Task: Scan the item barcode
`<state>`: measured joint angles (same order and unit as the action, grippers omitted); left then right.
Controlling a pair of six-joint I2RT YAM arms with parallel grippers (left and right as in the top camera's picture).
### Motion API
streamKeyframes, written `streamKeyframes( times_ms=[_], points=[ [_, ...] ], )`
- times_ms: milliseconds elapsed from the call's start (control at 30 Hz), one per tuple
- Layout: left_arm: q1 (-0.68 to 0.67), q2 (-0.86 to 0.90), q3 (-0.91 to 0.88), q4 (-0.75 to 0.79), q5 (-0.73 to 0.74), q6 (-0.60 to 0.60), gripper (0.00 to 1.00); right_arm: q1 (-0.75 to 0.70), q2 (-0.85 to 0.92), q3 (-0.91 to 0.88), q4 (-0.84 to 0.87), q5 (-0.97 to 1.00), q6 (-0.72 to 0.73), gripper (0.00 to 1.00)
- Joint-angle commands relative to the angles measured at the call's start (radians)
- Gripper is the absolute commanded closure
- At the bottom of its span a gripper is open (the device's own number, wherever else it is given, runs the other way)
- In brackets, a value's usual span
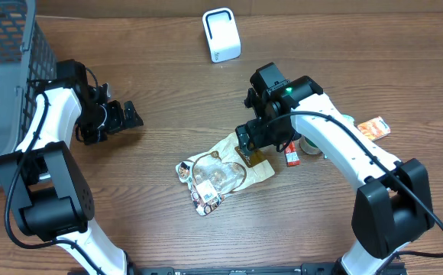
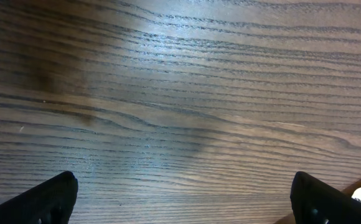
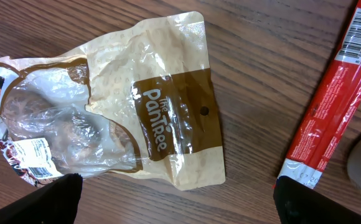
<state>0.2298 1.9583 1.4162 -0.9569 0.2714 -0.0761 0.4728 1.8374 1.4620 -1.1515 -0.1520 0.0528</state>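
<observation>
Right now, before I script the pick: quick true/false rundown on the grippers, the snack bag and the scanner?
1. The left gripper and right gripper are both open. True.
2. The right gripper holds the snack bag. False: the bag lies flat on the table, ungripped, below the open fingers.
3. A red packet lies beside the snack bag, not touching it. True.
4. The left gripper is over the scanner. False: only bare wood shows beneath it; the scanner stands at the far edge of the table.

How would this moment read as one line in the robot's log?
right hand open above snack bag | left hand open over table | white scanner untouched | nothing held
</observation>
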Motion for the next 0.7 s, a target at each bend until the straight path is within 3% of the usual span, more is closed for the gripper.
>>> streamKeyframes(
  times_ms=[0, 300, 667],
  points=[
    [0.005, 0.011, 0.018, 0.001, -0.018, -0.014, 0.00, -0.003, -0.025, -0.008, 0.003, 0.005, 0.003, 0.00],
    [-0.023, -0.087, 0.018, 0.001, -0.020, -0.014, 0.00, -0.003, -0.025, -0.008, 0.003, 0.005, 0.003, 0.00],
    [-0.060, -0.632, 0.018, 0.001, -0.020, -0.014, 0.00, -0.003, -0.025, -0.008, 0.003, 0.005, 0.003, 0.00]
  ],
)
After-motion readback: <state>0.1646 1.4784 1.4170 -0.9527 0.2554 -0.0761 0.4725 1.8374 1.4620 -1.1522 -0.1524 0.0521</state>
